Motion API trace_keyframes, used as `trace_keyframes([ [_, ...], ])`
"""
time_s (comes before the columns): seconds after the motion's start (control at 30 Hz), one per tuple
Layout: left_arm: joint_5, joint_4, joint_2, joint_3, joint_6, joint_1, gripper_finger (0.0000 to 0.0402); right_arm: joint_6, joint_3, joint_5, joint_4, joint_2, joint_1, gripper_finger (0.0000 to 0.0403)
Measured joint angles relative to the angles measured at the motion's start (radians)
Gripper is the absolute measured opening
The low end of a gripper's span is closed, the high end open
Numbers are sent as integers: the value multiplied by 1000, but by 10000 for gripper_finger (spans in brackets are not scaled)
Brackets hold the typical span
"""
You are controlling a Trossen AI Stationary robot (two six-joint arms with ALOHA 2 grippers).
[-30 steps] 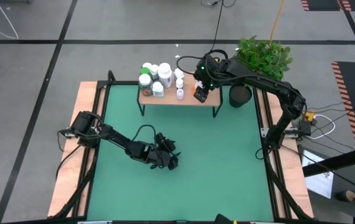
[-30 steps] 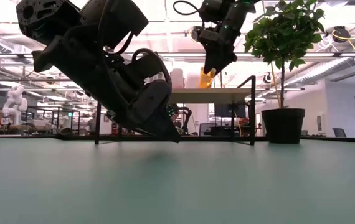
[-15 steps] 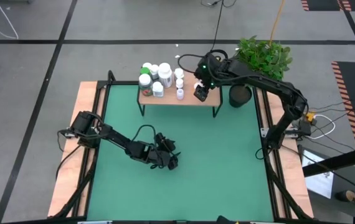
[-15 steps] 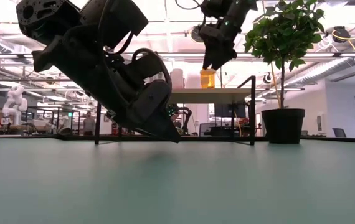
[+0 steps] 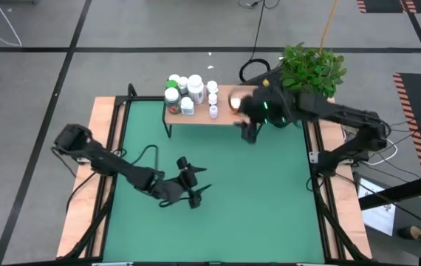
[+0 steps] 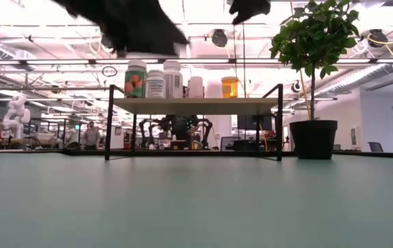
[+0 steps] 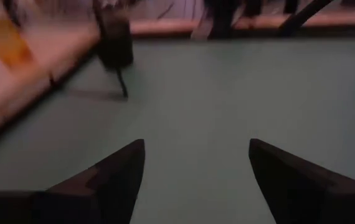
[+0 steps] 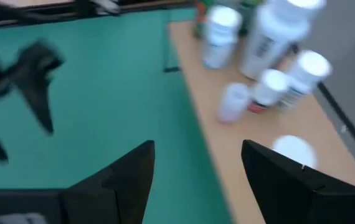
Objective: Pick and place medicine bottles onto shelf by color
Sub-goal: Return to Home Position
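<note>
The shelf [image 5: 218,117] stands at the mat's far edge on thin black legs. Several medicine bottles stand on its top: white ones [image 5: 194,87], a green-capped one [image 5: 170,95] at its left end, and an orange bottle [image 6: 229,87] with a white cap [image 5: 235,99] apart toward the right. My right gripper [image 5: 249,134] is open and empty, in front of the shelf's right end; its wrist view [image 8: 196,146] looks down on the bottles. My left gripper [image 5: 193,188] is open and empty above the mat's middle, as its wrist view [image 7: 196,146] shows.
A potted plant in a black pot [image 5: 284,114] stands just right of the shelf. Wooden side boards [image 5: 96,170] border the green mat [image 5: 269,199]. The room beyond the table holds people and equipment far off.
My right gripper has let go of the orange bottle, which now stands upright on the shelf. It has then risen and drawn back toward the table's near edge. My left gripper has risen from just above the mat.
</note>
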Motion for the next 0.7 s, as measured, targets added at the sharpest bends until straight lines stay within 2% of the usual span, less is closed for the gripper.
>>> trace_keyframes([
  [0.13,-4,16,-112,-14,109,-25,239,34,-179,133,154,-100,181,216],
  [0.33,29,185,-273,-180,189,-23,143,47,-608,165,675,-268,366,177],
  [0.5,98,337,-423,-374,211,8,91,-35,-863,167,936,-331,435,138],
  [0.7,166,369,-621,-540,238,73,51,-47,-1051,166,1135,-414,456,100],
])
